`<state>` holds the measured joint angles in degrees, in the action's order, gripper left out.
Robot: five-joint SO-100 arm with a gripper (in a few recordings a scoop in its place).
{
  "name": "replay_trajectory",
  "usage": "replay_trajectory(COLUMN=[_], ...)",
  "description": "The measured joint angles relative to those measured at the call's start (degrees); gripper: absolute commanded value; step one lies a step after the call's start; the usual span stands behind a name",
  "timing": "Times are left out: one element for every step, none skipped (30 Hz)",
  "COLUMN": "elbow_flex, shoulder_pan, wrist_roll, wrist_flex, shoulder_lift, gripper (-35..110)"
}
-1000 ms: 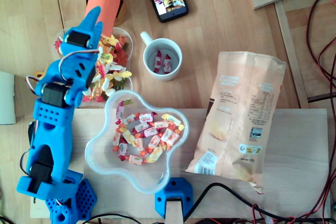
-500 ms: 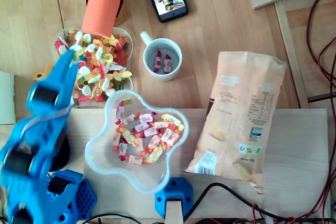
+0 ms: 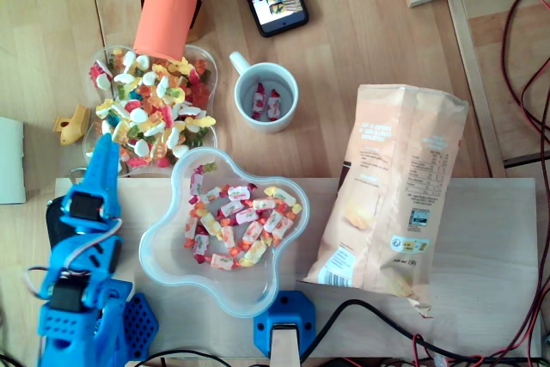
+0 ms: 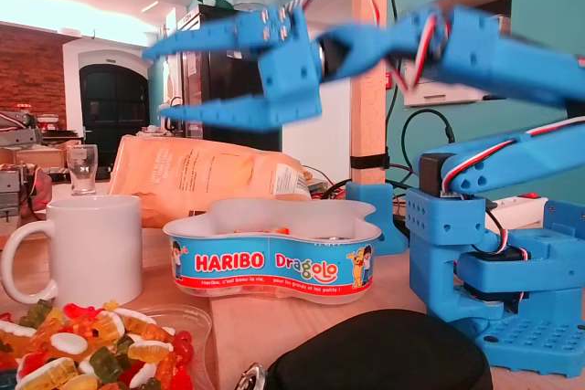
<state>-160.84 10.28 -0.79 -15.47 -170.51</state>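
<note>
Withdrawn from above the gummy bowl [image 3: 209, 75], the blue arm [image 3: 76, 272] now stands folded over the near-left corner of the bench [image 3: 344, 40].

Left, overhead view: the fingers [image 4: 215, 36] point away from the near edge, with their tips just beside the bowl's near-left rim. The fixed view shows them partly open, raised well above the bench and holding nothing. A small yellow piece [image 3: 71, 123] lies just left of the bowl, and a black object [image 4: 384, 353] sits under the arm.

Centre-left: the clear bowl is heaped with gummies [image 3: 159, 118]. An orange tube [image 3: 170, 2] stands at its far rim and overlaps it from above.

Centre: a flower-shaped Haribo tub [image 3: 249, 298] of wrapped sweets [image 3: 241, 221] rests on a wooden board [image 3: 481, 281] at the near edge, almost touching the bowl. A white mug [image 3: 294, 100] behind it holds two wrapped sweets.

Right: a paper snack bag [image 3: 387, 186] lies flat, half on the board.

Hazards, as judged: bowl and tub look light and crowded together. A low or sideways sweep of the fingers could catch either rim, tip it and scatter sweets. A reach toward the far rim could knock the tube.
</note>
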Motion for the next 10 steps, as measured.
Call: replay_trajectory(elbow_flex=[-4.7,-9.0,-12.9,-15.7,-16.8,-17.2,-17.2,-17.3,-17.3,-17.3], shoulder_pan=[-0.4,-0.7,-0.9,-0.9,-0.9,-1.0,-1.0,-1.0,-1.0,-1.0], wrist_roll=[0.0,0.0,0.0,-0.7,-0.2,0.1,-0.2,0.1,-0.1,-0.2], wrist_flex=[4.8,8.8,12.2,15.2,17.8,19.3,20.0,20.0,20.0,20.0], shoulder_lift=[-1.8,-3.6,-5.5,-6.4,-7.0,-8.3,-7.6,-7.1,-7.1,-7.1], gripper=[20,20,20,20,20,20,20,20,20,20])
